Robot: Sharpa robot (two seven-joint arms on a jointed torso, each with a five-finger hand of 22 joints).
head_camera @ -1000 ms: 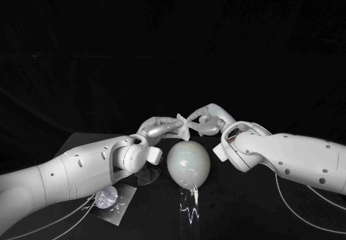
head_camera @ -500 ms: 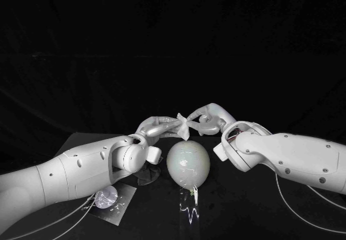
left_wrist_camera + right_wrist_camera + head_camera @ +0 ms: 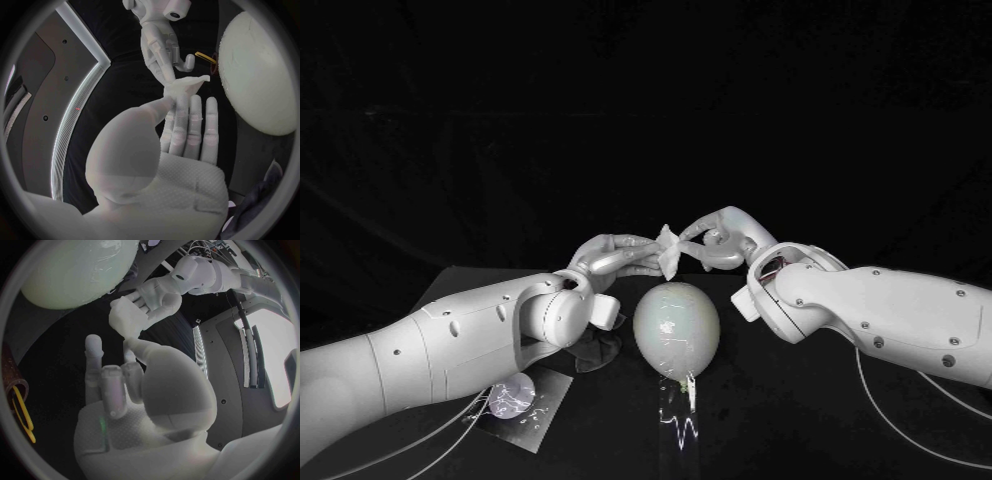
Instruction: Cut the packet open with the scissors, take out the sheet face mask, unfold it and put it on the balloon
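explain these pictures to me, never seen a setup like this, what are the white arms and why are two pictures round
It is a robot with two white arms, each ending in a silver hand. The square picture comes from a camera on its head, looking down at a black table. The round ones come from cameras at its wrists, behind each hand. On the table rests a pale balloon, with a shiny packet nearer the robot's left arm. Near the balloon the left hand pinches a folded white face mask. The right hand touches the mask too; whether it grips it is unclear.
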